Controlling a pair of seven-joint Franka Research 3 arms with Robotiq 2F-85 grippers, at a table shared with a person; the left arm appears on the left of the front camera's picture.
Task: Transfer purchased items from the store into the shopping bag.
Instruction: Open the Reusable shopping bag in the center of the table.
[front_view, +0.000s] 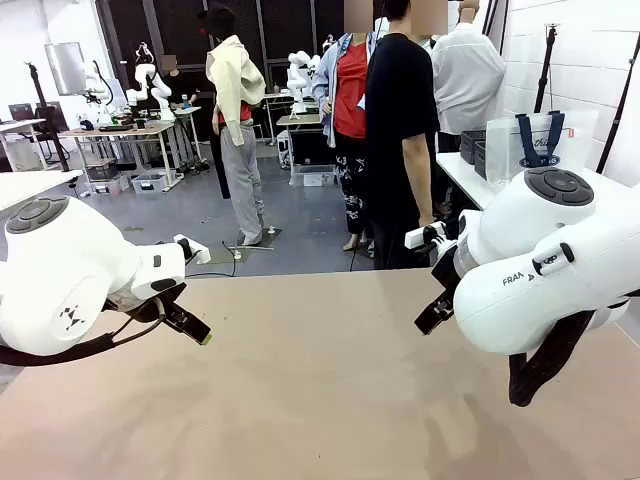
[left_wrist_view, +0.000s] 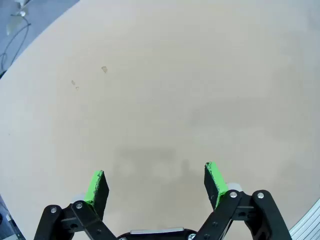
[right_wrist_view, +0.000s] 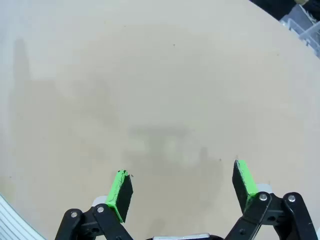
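The shopping bag (front_view: 541, 146), translucent white with navy strap handles and navy print, stands upright on a white side table at the far right, behind my right arm. The purchased items are out of view. My left gripper (front_view: 193, 328) hovers open over the tan table (front_view: 320, 400) at its left. In the left wrist view the left gripper (left_wrist_view: 157, 181) holds nothing between its green pads (left_wrist_view: 96, 184). My right gripper (front_view: 433, 317) hangs open over the table's right side. In the right wrist view the right gripper (right_wrist_view: 182, 186) is spread wide over bare tabletop.
A person in a black shirt (front_view: 398, 130) stands at the table's far edge, right of centre. Dark grey baskets (front_view: 473, 147) sit beside the bag on the side table (front_view: 470, 180). Other people and tables are farther back.
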